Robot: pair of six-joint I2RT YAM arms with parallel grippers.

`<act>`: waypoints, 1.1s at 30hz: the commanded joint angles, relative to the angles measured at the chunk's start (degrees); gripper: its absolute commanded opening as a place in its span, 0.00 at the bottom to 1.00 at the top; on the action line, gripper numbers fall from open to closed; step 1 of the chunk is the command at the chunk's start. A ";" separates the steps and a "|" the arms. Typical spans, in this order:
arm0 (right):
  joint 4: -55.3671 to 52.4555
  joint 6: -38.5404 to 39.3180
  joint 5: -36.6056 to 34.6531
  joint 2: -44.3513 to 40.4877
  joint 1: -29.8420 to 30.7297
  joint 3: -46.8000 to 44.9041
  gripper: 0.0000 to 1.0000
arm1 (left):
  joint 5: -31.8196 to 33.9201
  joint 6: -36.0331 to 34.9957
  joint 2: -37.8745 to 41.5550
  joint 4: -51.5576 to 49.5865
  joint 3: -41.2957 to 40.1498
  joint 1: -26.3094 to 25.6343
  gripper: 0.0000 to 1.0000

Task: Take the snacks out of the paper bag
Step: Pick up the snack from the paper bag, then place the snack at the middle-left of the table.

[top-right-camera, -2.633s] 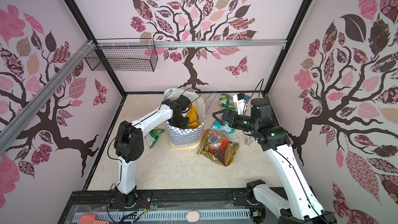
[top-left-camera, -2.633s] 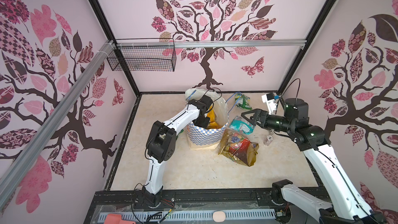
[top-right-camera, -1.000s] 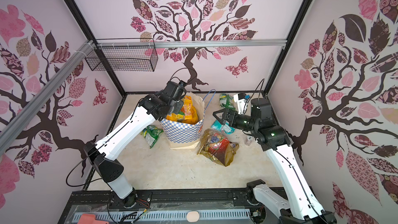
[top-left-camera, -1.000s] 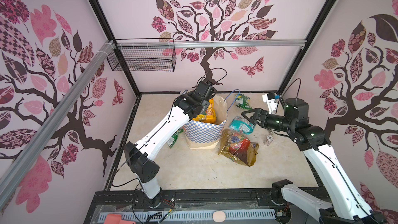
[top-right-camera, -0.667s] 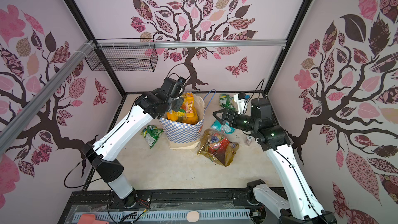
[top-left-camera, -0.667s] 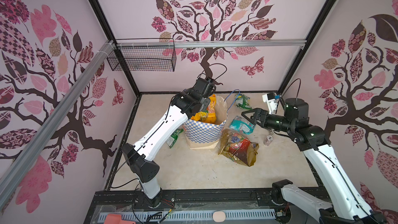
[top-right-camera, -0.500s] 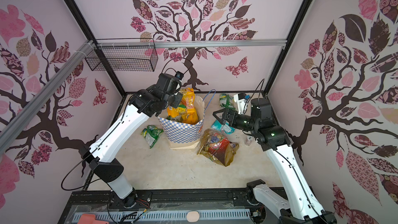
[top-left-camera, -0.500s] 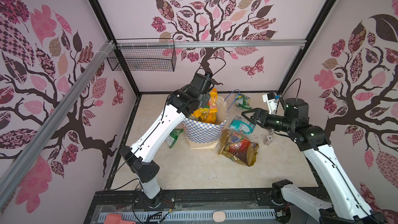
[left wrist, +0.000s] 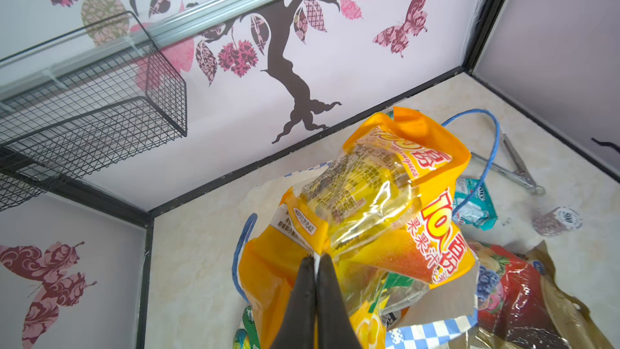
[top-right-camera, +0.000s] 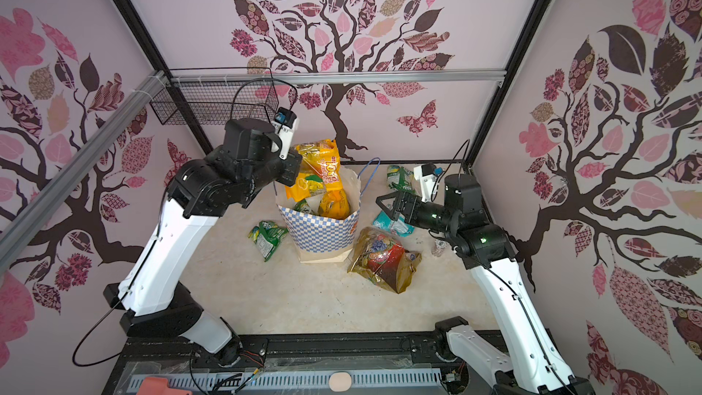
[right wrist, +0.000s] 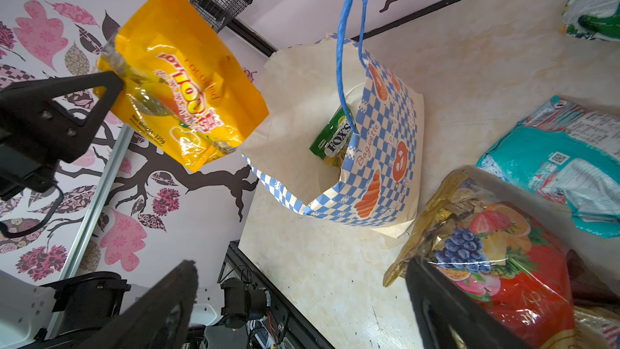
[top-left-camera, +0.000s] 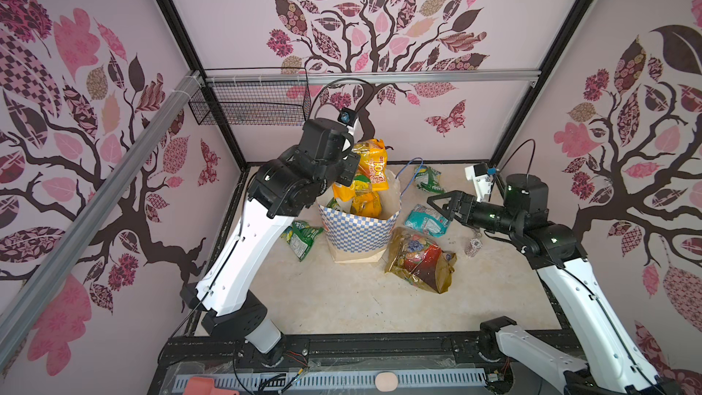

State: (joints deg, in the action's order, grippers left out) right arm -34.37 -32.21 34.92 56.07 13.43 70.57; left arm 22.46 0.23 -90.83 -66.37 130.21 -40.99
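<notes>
The blue-and-white checked paper bag point(top-left-camera: 359, 227) point(top-right-camera: 321, 231) stands upright mid-table. My left gripper point(left wrist: 315, 258) is shut on the edge of an orange-yellow snack packet point(top-left-camera: 374, 167) point(top-right-camera: 323, 172) and holds it in the air above the bag's mouth. Inside the bag, another orange packet point(top-left-camera: 364, 203) and a green FOX'S packet point(right wrist: 335, 139) show. Outside it lie a green packet point(top-left-camera: 302, 235), a teal packet point(top-left-camera: 427, 220), a gold-and-red pack point(top-left-camera: 418, 260) and a second green packet point(top-left-camera: 427, 178). My right gripper point(top-left-camera: 437, 203) point(right wrist: 302, 263) hovers open to the right of the bag, above the teal packet.
A black wire basket point(top-left-camera: 250, 108) hangs on the back wall at the left. A small patterned cylinder point(top-left-camera: 473, 248) stands near the right arm. The bag's blue cord handle point(right wrist: 349, 45) sticks up on the right gripper's side.
My left gripper has risen out of the paper bag with the orange-yellow packet, lifting it above the rim. The right arm has stayed still and open.
</notes>
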 commanded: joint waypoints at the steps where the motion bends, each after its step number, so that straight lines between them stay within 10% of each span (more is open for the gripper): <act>1: 1.18 -0.72 0.93 -0.26 0.37 1.57 1.00 | -1.22 2.71 3.39 2.46 2.92 -0.14 0.00; 33: 4.32 -2.94 1.78 -0.14 1.52 -0.78 1.00 | 1.98 23.08 32.12 -4.65 -40.93 0.34 0.00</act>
State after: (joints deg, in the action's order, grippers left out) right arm -31.48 -34.74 35.83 56.07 14.52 70.22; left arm 22.00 19.75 -61.45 -73.52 92.07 -40.99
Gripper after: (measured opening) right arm 0.999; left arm 0.050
